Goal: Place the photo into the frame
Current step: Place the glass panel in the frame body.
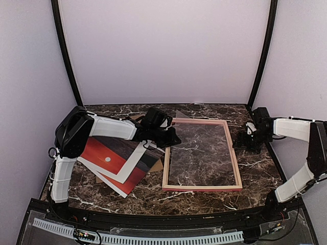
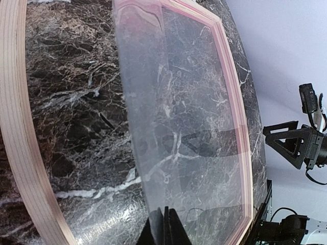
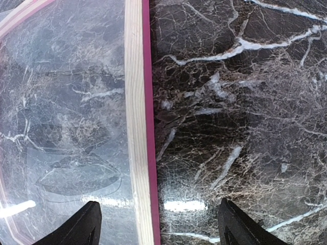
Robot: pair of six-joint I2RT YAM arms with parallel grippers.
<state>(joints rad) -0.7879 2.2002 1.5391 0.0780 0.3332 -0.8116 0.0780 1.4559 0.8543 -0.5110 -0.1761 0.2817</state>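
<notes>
The frame (image 1: 202,188), light wood with pink edges, lies flat at the table's middle right. Its clear pane (image 2: 189,127) is tilted up over the opening, and my left gripper (image 2: 166,227) is shut on the pane's back left corner, at the frame's left rail (image 1: 171,138). The photo (image 1: 104,155), a red sunset with a white border, lies face up to the left, partly under my left arm. My right gripper (image 3: 159,224) is open and holds nothing; it hovers over the frame's right rail (image 3: 135,102), one finger on each side.
A brown cardboard board (image 1: 159,166) pokes out from under the photo beside the frame. The table (image 1: 255,173) is dark marble. Black corner posts (image 1: 66,51) and pale walls close in the back and both sides.
</notes>
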